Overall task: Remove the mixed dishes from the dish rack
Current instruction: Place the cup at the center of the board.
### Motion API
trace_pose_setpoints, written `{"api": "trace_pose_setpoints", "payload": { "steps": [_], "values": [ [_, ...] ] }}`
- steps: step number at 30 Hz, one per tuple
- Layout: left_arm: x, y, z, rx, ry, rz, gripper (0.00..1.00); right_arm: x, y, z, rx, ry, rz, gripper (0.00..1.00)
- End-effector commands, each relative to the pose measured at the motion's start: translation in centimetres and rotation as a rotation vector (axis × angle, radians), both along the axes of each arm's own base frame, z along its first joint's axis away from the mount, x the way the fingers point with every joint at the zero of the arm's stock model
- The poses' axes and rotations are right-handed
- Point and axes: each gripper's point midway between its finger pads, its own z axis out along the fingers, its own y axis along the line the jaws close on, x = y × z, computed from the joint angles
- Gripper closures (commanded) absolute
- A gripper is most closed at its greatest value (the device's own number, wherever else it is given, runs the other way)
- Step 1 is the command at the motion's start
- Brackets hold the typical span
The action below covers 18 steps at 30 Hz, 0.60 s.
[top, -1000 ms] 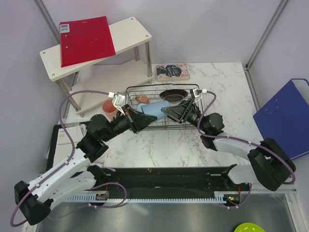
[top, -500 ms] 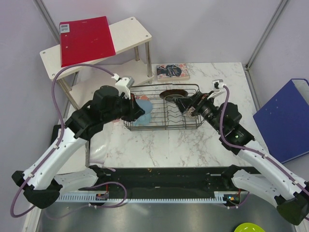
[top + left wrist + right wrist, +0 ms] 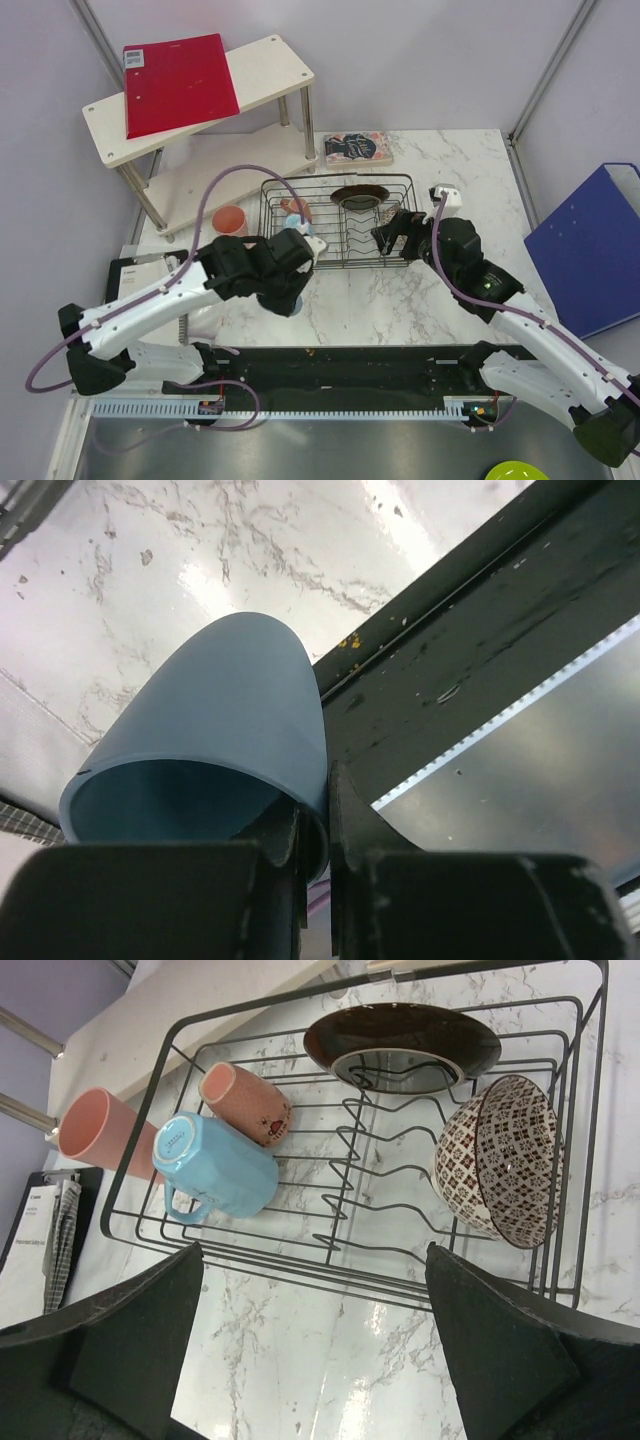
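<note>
The left gripper (image 3: pixel 312 825) is clamped on the rim of the blue cup (image 3: pixel 220 710), one finger inside the mouth and one outside. The cup lies tilted, clear of the dish rack (image 3: pixel 375 1175), over the worktop's (image 3: pixel 200 540) near edge beside the black rail (image 3: pixel 470 650). Setting it down well probably means swinging toward 12 o'clock onto open marble, levelling the cup, and lowering until it bears before letting go.

The right gripper (image 3: pixel 312 1290) hangs over the rack, fingers spread wide and empty. In its view the red-speckled bowl (image 3: pixel 500 1165) leans at 3 o'clock and the dark plate (image 3: pixel 400 1045) at 12. The light-blue mug (image 3: pixel 215 1165) and small pink cup (image 3: pixel 245 1103) lie near 9. The salmon tumbler (image 3: pixel 95 1135) stands just outside that end.
</note>
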Motion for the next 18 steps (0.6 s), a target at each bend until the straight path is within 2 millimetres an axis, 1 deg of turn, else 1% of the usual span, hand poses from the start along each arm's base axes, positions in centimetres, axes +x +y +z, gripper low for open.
{"api": "trace_pose_setpoints", "payload": {
  "steps": [1, 4, 6, 8, 10, 13, 15, 16, 18],
  "values": [
    [0.0, 0.6, -3.0, 0.194, -0.011, -0.005, 0.98, -0.3, -0.4, -0.3, -0.02, -0.008, 0.0, 0.02],
    [0.3, 1.0, -5.0, 0.281, -0.003, -0.019, 0.98, -0.6, -0.7, -0.6, -0.026, -0.003, -0.001, 0.02],
    [0.8, 0.8, -6.4, 0.3, -0.012, -0.031, 0.98, -0.7, -1.0, -0.7, -0.028, -0.006, -0.006, 0.02],
    [0.8, 0.3, -8.0, 0.3, 0.035, -0.055, 0.98, -0.9, -1.2, -0.9, -0.028, -0.006, -0.009, 0.02],
    [0.6, -0.4, -9.0, 0.29, 0.084, -0.076, 0.98, -1.0, -1.2, -1.2, -0.032, -0.003, -0.007, 0.02],
    [0.6, -2.3, -9.6, 0.236, 0.108, -0.115, 0.98, -1.1, -1.3, -1.4, -0.035, -0.003, -0.008, 0.02],
    [0.8, -3.2, -9.9, 0.229, 0.118, -0.131, 0.98, -1.2, -1.3, -1.5, -0.036, -0.002, -0.005, 0.02],
    [0.9, -3.6, -9.9, 0.226, 0.121, -0.134, 0.98, -1.3, -1.3, -1.7, -0.039, 0.0, -0.003, 0.02],
    [1.6, -4.7, -9.3, 0.205, 0.108, -0.133, 0.98, -1.3, -1.4, -1.6, -0.042, -0.006, -0.001, 0.02]
  ]
}}
